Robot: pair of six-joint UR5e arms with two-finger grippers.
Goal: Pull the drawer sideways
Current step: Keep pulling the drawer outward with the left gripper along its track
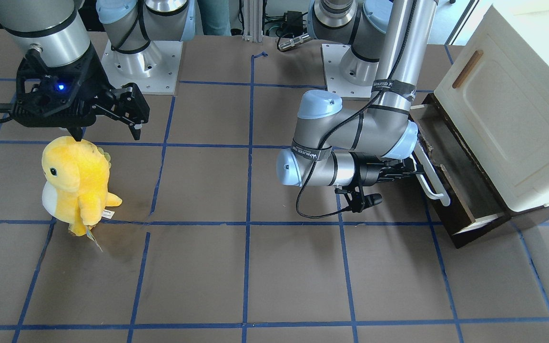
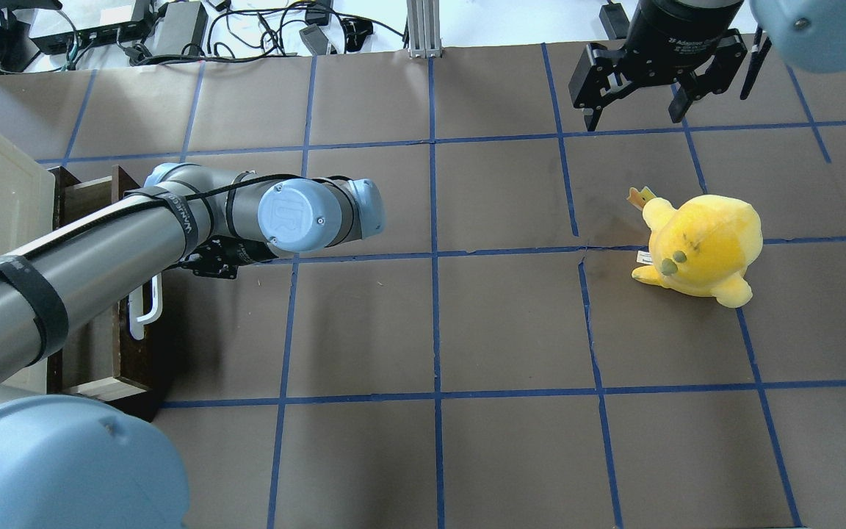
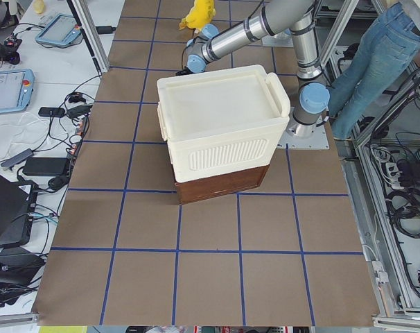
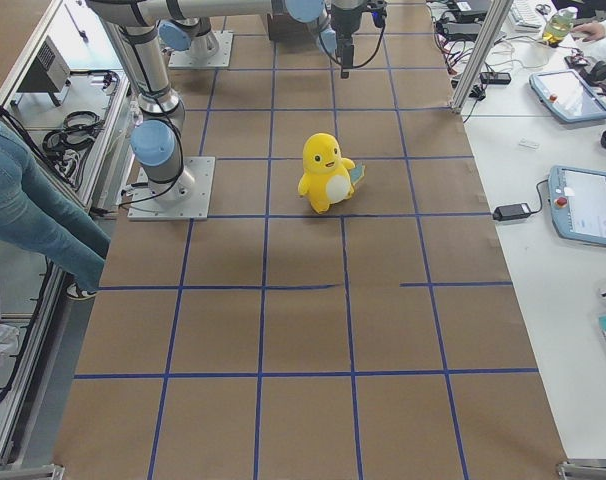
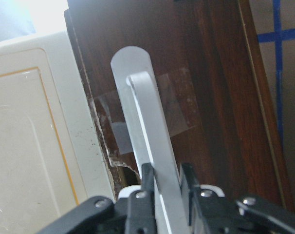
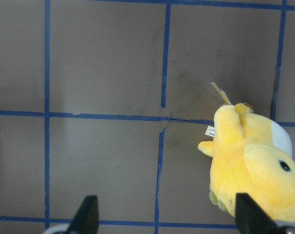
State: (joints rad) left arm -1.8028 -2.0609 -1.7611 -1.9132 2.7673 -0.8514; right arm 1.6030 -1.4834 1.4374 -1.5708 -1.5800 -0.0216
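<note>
Left wrist-mounted view shows the left claw (image 5: 166,174) clenched on the white handle (image 5: 146,122) of the drawer (image 1: 460,166), which, well in from the left edge of the counter (image 1: 274,267), is already partly out from under the cream cabinet (image 1: 508,119), so more pulling probably remains, while the right claw (image 6: 163,200) hangs released.

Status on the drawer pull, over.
Left gripper shut on white handle. Drawer partly out. Right gripper open near yellow plush toy. Nothing seen blocking drawer.
</note>
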